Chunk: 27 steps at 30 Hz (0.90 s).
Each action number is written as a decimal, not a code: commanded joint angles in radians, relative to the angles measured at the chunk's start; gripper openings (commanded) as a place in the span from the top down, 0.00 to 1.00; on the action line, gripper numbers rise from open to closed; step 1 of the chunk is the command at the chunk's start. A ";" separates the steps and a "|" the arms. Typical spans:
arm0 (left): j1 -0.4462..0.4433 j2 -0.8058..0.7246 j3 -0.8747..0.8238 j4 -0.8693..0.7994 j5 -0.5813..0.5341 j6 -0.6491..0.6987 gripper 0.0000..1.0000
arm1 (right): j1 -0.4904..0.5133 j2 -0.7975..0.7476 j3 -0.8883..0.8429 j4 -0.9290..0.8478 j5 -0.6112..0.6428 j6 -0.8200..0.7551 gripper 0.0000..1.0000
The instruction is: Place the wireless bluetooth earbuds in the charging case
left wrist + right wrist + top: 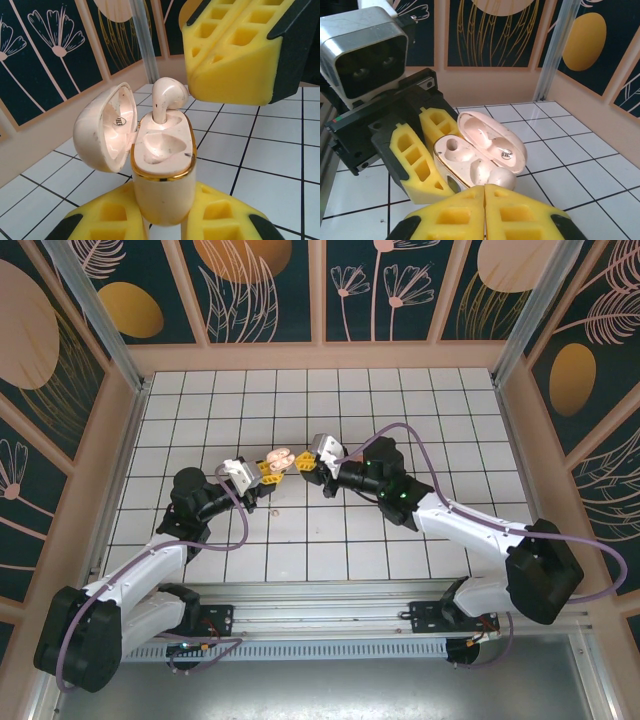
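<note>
Cream earbud (169, 95) standing half-seated in one socket of the open gold-rimmed case (162, 165), other socket vacant; case clamped in the left jaws; right jaws closed tip to tip, empty, just above the case; next move likely a gentle downward press to seat it.

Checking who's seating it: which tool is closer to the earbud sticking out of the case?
Right. The right tool is shut just beside the earbud; the left tool grips the case below it.
</note>
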 commanded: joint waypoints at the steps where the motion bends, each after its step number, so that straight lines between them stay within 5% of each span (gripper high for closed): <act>1: -0.006 -0.001 0.017 0.058 0.016 -0.011 0.96 | 0.005 0.013 0.039 0.033 -0.036 -0.011 0.93; 9: -0.007 0.004 0.018 0.062 0.016 -0.013 0.96 | 0.006 0.022 0.043 0.032 -0.042 -0.007 0.94; 14: -0.007 0.004 0.018 0.060 0.014 -0.008 0.96 | 0.002 -0.044 -0.030 0.077 -0.005 0.016 0.83; 27: -0.008 0.003 0.020 0.058 0.016 -0.008 0.96 | -0.014 -0.022 -0.033 0.129 -0.022 0.044 0.77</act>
